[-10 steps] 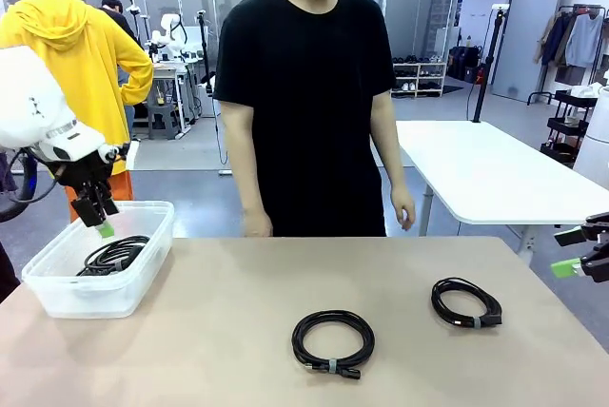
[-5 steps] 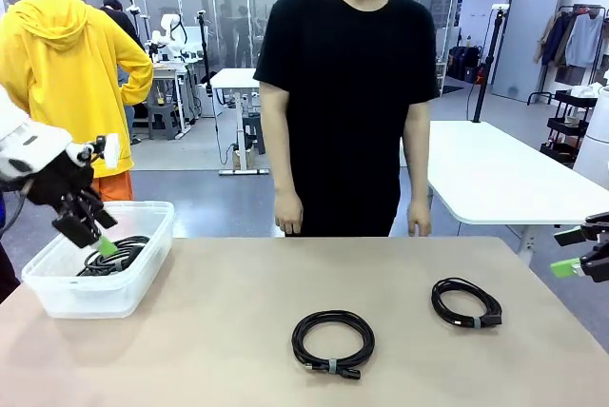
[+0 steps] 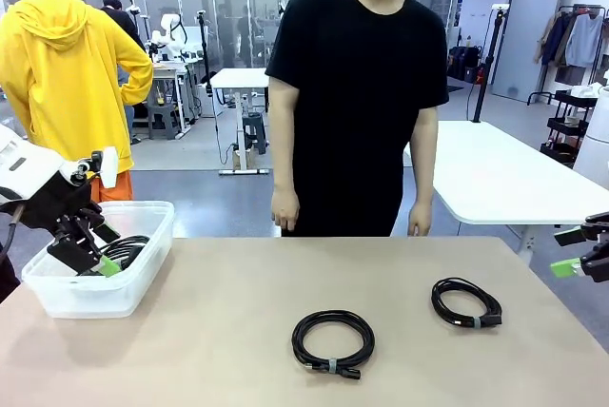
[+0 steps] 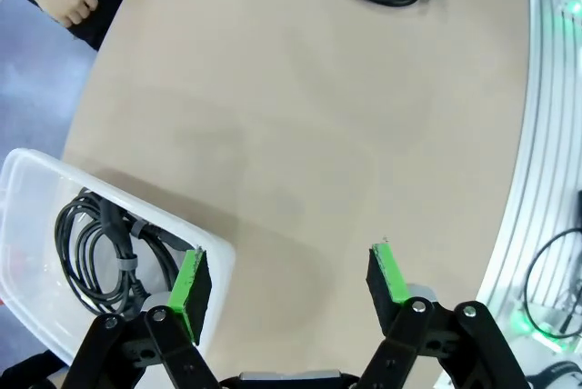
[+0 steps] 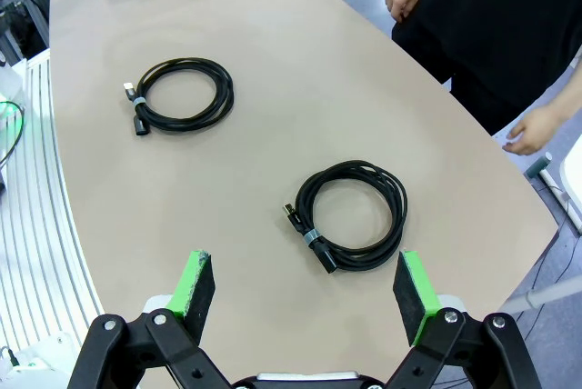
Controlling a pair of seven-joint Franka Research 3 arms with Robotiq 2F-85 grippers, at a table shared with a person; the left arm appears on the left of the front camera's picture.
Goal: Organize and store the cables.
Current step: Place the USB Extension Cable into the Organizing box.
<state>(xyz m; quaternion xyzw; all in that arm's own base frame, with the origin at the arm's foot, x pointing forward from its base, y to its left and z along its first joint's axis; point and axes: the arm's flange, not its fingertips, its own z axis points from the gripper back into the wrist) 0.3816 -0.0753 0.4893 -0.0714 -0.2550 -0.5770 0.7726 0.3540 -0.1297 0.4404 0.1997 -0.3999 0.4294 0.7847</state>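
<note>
The left pincer [image 4: 287,266] is open, seemingly just over the bin [image 3: 105,298] holding two cables [image 4: 127,266]; the right pincer [image 5: 303,277], open too, faces two coiled cables [image 3: 332,364] [image 3: 473,320] on the desk [image 3: 219,331].

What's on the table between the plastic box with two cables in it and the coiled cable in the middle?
Nothing. Between the plastic box and the middle coil the tabletop is bare, as the front view shows.

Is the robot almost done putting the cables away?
Not quite. Two cables lie in the bin. Nothing is in hand: the left fingers hang open at the bin, the right fingers open beside the table. The middle coil and the right coil wait on it.
</note>
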